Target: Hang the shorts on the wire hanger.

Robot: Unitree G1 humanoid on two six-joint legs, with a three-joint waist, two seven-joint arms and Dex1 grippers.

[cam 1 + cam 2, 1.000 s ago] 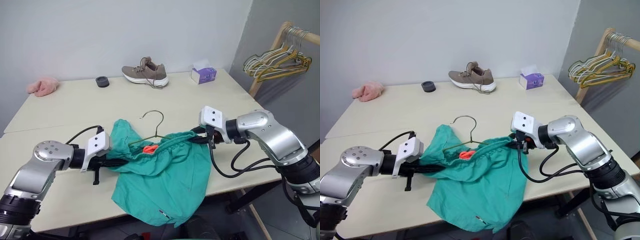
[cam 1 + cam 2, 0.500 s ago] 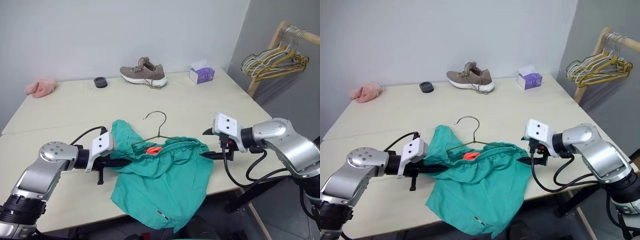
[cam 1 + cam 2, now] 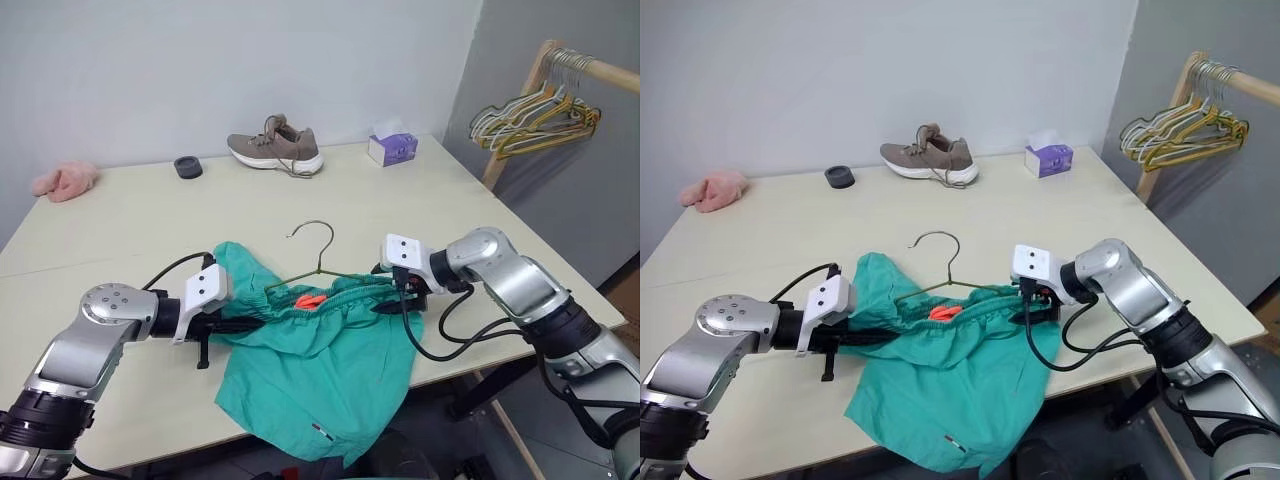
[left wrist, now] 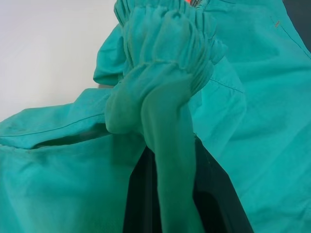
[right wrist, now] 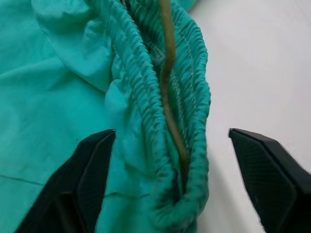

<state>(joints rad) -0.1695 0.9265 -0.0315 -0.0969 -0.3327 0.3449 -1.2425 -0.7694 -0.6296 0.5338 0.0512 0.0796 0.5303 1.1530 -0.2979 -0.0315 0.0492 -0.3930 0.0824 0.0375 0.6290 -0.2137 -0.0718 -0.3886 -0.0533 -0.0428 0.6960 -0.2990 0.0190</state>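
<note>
Lying across the near edge of the table (image 3: 120,215), the shorts (image 3: 330,370) hang partly over that edge, their gathered waistband turned up toward the wire hanger (image 3: 318,262). That hanger is already threaded inside the waistband: its hook stands clear on the far side of the shorts and its wire runs along the inner fold, close by the orange tag (image 3: 308,299).

The left gripper (image 4: 172,160) is pressed together on a bunched fold of waistband at the left end of the shorts, apparently to keep the opening taut and anchored.

The right gripper (image 5: 170,165) sits at the right end of the shorts with its fingers (image 5: 85,170) spread wide, straddling elastic and hanger wire without pinching either. Judgement: it is lining up to grasp band and wire together; a misaligned closure could catch fabric alone and let the hanger slip out.
</note>
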